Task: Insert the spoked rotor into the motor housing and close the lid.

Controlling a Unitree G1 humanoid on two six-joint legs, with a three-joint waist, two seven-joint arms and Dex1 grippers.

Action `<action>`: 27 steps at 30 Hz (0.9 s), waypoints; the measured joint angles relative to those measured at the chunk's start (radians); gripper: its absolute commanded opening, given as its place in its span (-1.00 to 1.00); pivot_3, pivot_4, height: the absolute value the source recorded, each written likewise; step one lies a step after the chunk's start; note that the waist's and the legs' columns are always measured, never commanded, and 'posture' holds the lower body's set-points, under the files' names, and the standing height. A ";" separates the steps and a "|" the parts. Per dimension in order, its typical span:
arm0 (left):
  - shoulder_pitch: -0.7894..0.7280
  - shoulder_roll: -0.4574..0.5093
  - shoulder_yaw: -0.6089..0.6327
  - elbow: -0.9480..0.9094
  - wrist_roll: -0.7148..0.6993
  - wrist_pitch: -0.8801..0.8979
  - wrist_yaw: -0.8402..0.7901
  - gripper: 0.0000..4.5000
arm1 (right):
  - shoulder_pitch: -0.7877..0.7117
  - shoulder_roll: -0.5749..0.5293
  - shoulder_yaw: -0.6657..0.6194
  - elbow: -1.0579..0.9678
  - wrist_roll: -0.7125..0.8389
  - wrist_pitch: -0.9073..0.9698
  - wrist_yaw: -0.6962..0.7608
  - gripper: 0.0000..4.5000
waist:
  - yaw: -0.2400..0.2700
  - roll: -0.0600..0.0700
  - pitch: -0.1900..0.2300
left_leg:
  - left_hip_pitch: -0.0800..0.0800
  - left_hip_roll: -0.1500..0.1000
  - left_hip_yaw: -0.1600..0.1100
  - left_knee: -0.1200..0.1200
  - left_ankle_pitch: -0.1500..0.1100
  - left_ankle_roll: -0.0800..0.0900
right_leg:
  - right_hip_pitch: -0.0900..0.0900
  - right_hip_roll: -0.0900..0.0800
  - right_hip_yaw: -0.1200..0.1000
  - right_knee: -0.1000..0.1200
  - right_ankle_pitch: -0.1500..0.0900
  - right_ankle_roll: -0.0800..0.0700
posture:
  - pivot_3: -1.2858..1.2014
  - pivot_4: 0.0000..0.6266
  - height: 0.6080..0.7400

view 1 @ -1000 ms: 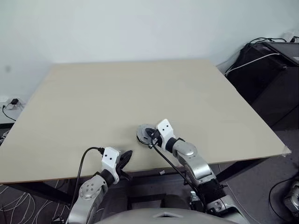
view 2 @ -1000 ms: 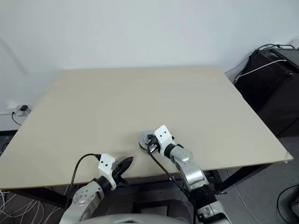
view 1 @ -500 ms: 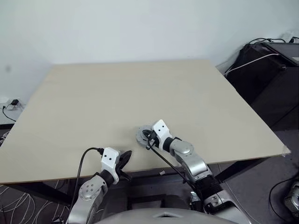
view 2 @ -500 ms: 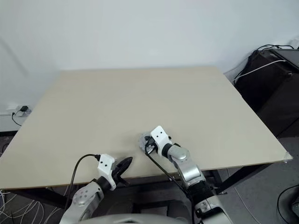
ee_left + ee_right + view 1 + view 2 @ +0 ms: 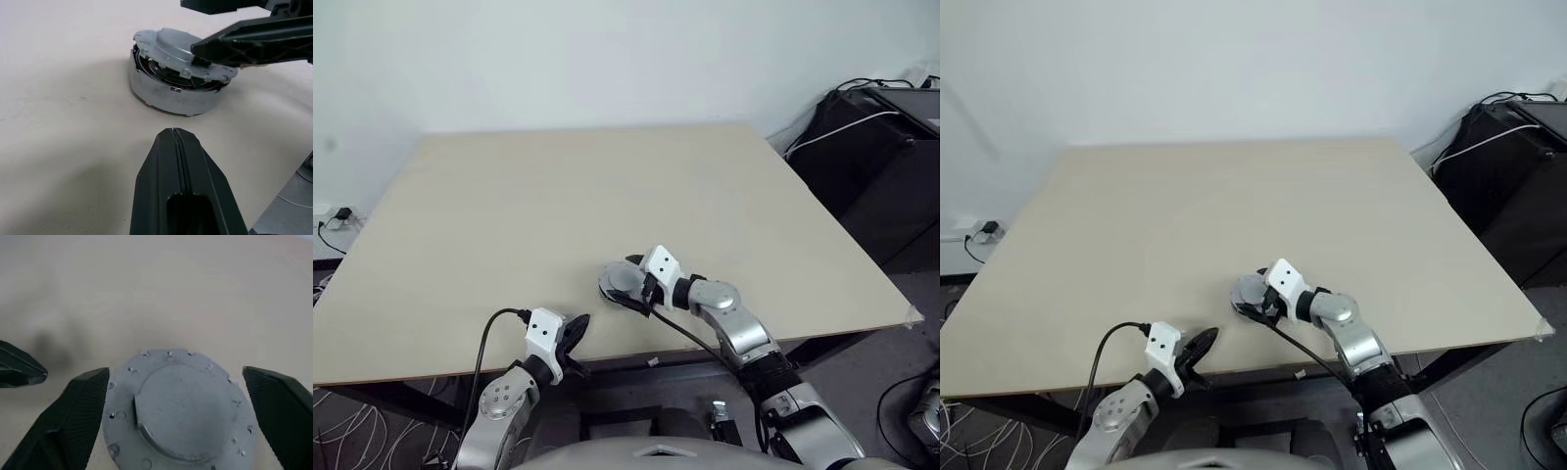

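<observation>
Lid (image 5: 178,411) is sitting on top of the motor housing (image 5: 171,93) but looking tilted, not seated yet. Right gripper (image 5: 178,431) is straddling it, jaws wide apart; left gripper (image 5: 178,147) is waiting nearby, pinched closed and empty.

The table (image 5: 607,196) lies bare across its far and middle stretches, leaving wide passage there. Near the front edge stands the one obstacle, the motor housing (image 5: 171,93) with the lid (image 5: 181,406) resting tilted on top. The right gripper (image 5: 176,396) straddles it, fingers spread to either side. The left gripper (image 5: 183,171), pressed closed, sits just short of it, bare tabletop between.
</observation>
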 measured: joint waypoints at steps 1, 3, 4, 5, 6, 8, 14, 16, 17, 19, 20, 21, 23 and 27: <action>0.000 0.000 0.000 0.000 0.000 -0.001 0.000 -1.00 | -0.008 0.000 0.001 0.011 0.000 -0.004 0.011 1.00 | 0.000 0.000 0.000 | 0.000 0.000 0.000 0.000 0.000 0.000 | 0.000 0.000 0.000 0.000 0.000 0.000 | 0.03 -1.00 1.00; 0.000 -0.001 0.000 0.000 0.000 -0.002 0.000 -1.00 | -0.029 0.001 0.004 0.042 0.000 -0.008 0.032 1.00 | 0.000 0.000 0.000 | 0.000 0.000 0.000 0.000 0.000 0.000 | 0.000 0.000 0.000 0.000 0.000 0.000 | 0.03 -1.00 1.00; 0.000 -0.002 0.000 0.000 0.000 -0.002 0.001 -1.00 | -0.038 0.001 0.004 0.053 0.000 -0.009 0.039 1.00 | 0.001 0.000 0.000 | 0.000 0.000 0.000 0.000 0.000 0.000 | 0.000 0.000 0.000 0.000 0.000 0.000 | 0.03 -1.00 1.00; 0.001 -0.003 0.000 0.000 0.001 -0.002 0.001 -1.00 | -0.049 0.001 0.003 0.069 -0.001 -0.011 0.047 1.00 | 0.001 0.000 0.000 | 0.000 0.000 0.000 0.000 0.000 0.000 | 0.000 0.000 0.000 0.000 0.000 0.000 | 0.03 -1.00 1.00; 0.001 -0.004 0.000 0.000 0.001 -0.003 0.001 -1.00 | -0.056 0.001 0.004 0.082 -0.001 -0.014 0.051 1.00 | 0.001 0.000 0.000 | 0.000 0.000 0.000 0.000 0.000 0.000 | 0.000 0.000 0.000 0.000 0.000 0.000 | 0.03 -1.00 1.00; 0.005 -0.005 0.001 0.000 0.001 -0.004 0.003 -1.00 | -0.075 0.001 0.005 0.115 -0.003 -0.020 0.067 1.00 | 0.001 0.000 0.000 | 0.000 0.000 0.000 0.000 0.000 0.000 | 0.000 0.000 0.000 0.000 0.000 0.000 | 0.03 -1.00 1.00; 0.013 -0.010 0.003 0.000 0.001 -0.006 0.018 -1.00 | -0.118 0.002 0.007 0.197 -0.011 -0.022 0.095 1.00 | 0.001 0.000 0.000 | 0.000 0.000 0.000 0.000 0.000 0.000 | 0.000 0.000 0.000 0.000 0.000 0.000 | 0.03 -1.00 1.00; 0.016 -0.010 0.003 0.000 0.001 -0.007 0.021 -1.00 | -0.125 0.003 0.007 0.211 -0.013 -0.022 0.107 1.00 | 0.001 0.000 0.000 | 0.000 0.000 0.000 0.000 0.000 0.000 | 0.000 -0.001 0.000 0.000 0.000 0.000 | 0.03 -1.00 1.00; 0.016 -0.011 0.003 0.000 0.001 -0.007 0.022 -1.00 | -0.126 0.003 0.007 0.216 -0.013 -0.021 0.109 1.00 | 0.001 0.000 0.000 | 0.000 0.000 0.000 0.000 0.000 0.000 | 0.000 -0.001 0.000 0.000 0.000 0.000 | 0.03 -1.00 1.00; 0.018 -0.011 0.004 0.000 0.001 -0.008 0.022 -1.00 | -0.130 0.004 0.008 0.229 -0.013 -0.020 0.121 1.00 | 0.001 0.000 0.000 | 0.000 0.000 0.000 0.000 0.000 0.000 | 0.000 -0.001 0.000 0.000 0.000 0.000 | 0.03 -1.00 1.00; 0.020 -0.011 0.004 0.000 0.001 -0.008 0.023 -1.00 | -0.130 0.005 0.008 0.233 -0.014 -0.019 0.124 1.00 | 0.001 0.000 0.000 | 0.000 0.000 0.000 0.000 0.000 0.000 | 0.000 -0.001 0.000 0.000 0.000 0.000 | 0.03 -1.00 1.00; 0.021 -0.011 0.004 0.000 0.001 -0.008 0.023 -1.00 | -0.130 0.006 0.008 0.235 -0.014 -0.018 0.126 0.92 | 0.001 0.000 0.000 | 0.000 0.000 0.000 0.000 0.000 0.000 | 0.000 -0.002 0.000 0.000 0.000 0.000 | 0.03 -1.00 1.00; 0.021 -0.011 0.004 0.000 0.001 -0.008 0.023 -1.00 | -0.131 0.008 0.008 0.238 -0.013 -0.017 0.128 0.75 | 0.001 0.000 0.000 | 0.000 0.000 0.000 0.000 0.000 0.000 | 0.000 -0.002 0.000 0.000 0.000 0.000 | 0.03 -1.00 1.00; 0.021 -0.012 0.004 0.000 0.001 -0.008 0.024 -1.00 | -0.135 0.015 0.003 0.241 -0.011 -0.003 0.125 0.45 | 0.000 0.000 0.000 | 0.000 0.000 0.000 -0.001 0.000 0.000 | -0.001 -0.002 0.001 0.000 0.000 0.000 | 0.03 -1.00 1.00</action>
